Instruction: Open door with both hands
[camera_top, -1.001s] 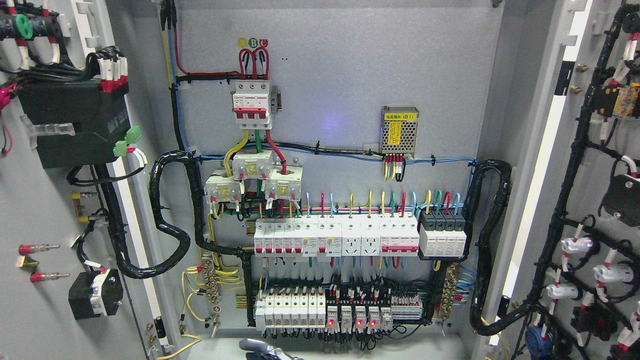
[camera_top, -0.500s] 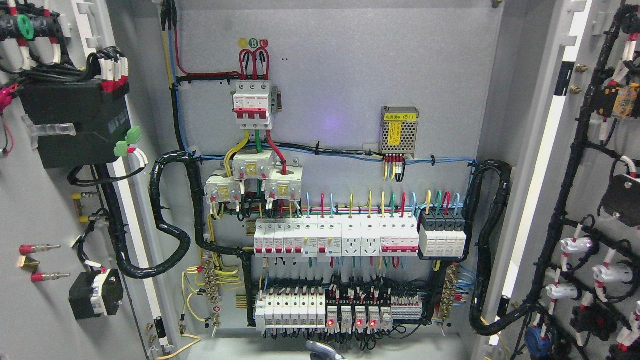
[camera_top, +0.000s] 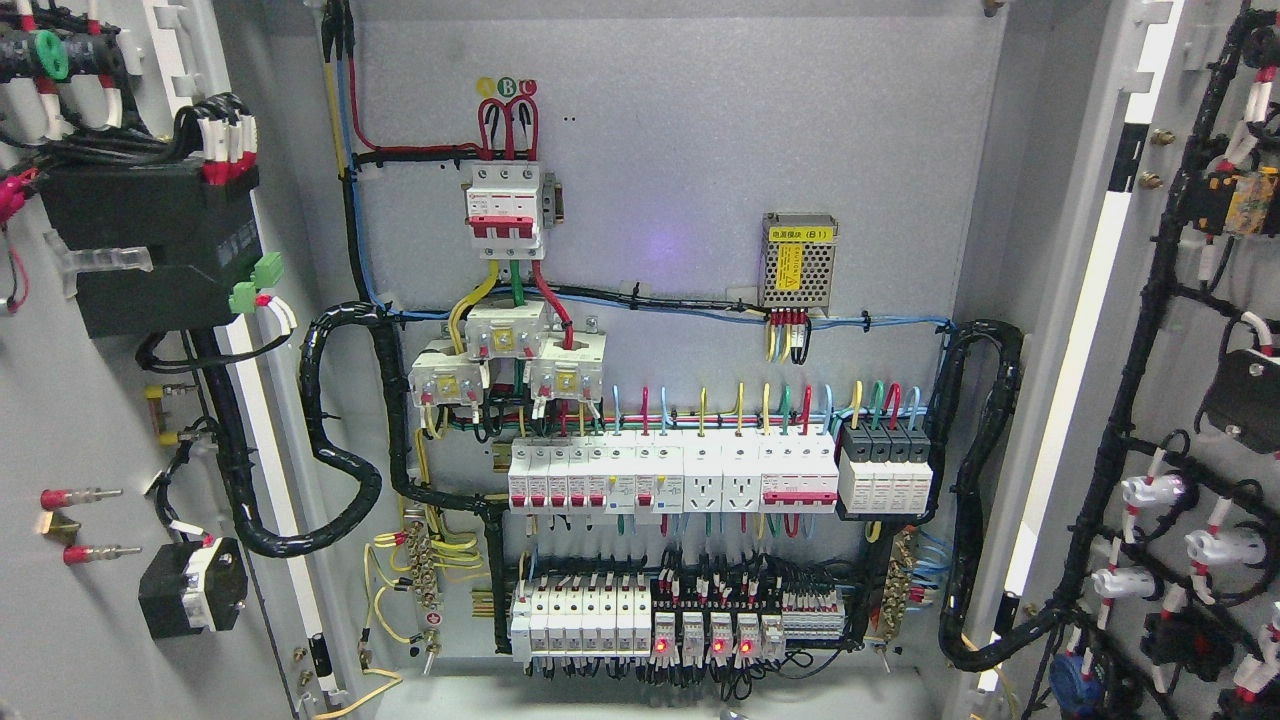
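Left door (camera_top: 60, 420): swung wide open at the picture's left, inner face toward the camera; it carries a black box (camera_top: 150, 250) with green plugs and a small black-and-white switch (camera_top: 190, 597) lower down.
Right door (camera_top: 1190, 330): also swung wide open, at the picture's right, inner face lined with black wire bundles and white-capped parts (camera_top: 1150, 492).
Cabinet back panel (camera_top: 760, 130): grey, fully in sight between the two doors.
Upper breaker (camera_top: 505, 208): white with red levers, red, green and yellow wires running down from it.
Metal mesh box (camera_top: 799, 262): right of the breaker, yellow label on its face (print too small to read).
Middle row (camera_top: 670, 472): white breakers and two sockets side by side; black block (camera_top: 885, 468) at its right end.
Bottom row (camera_top: 675, 625): white modules, three red lights lit.
Black corrugated hose (camera_top: 345, 430): loops from the left door into the cabinet.
Hands: neither robot hand shows, so I cannot tell how the fingers stand.
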